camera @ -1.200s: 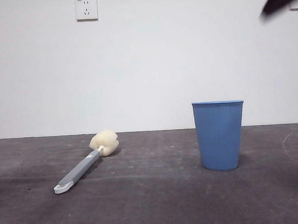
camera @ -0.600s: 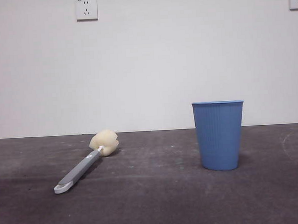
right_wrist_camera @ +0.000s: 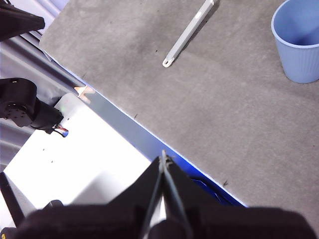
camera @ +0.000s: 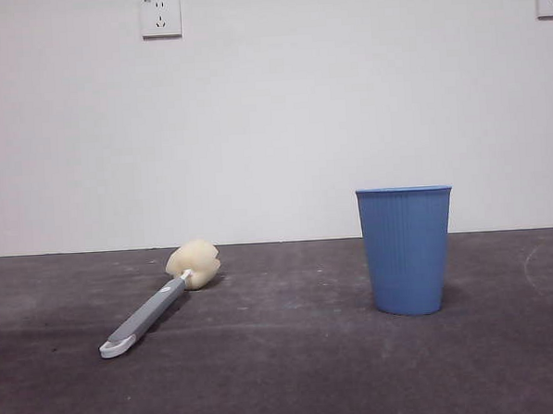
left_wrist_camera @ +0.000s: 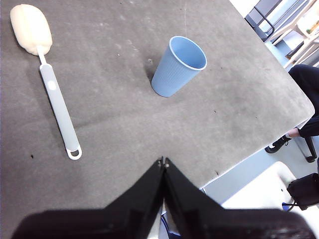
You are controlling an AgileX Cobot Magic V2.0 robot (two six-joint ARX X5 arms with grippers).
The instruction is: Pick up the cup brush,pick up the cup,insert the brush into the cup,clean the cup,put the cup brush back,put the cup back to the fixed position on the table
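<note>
You've got the brush (camera: pixel 158 300) lying flat on the table (camera: pixel 285 373), cup (camera: pixel 407 249) upright well apart from it. Left gripper (left_wrist_camera: pixel 163 160) and right gripper (right_wrist_camera: pixel 163 158) both pinched together, empty, up over the table's near edge.

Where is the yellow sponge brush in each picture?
Front view: the cup brush lies on the table, left of the cup, sponge head toward the wall.
Left wrist view: it lies whole at the picture's left, apart from the cup.
Right wrist view: only its handle and white loop show at the top edge.
Shared landmark: the blue cup.
</note>
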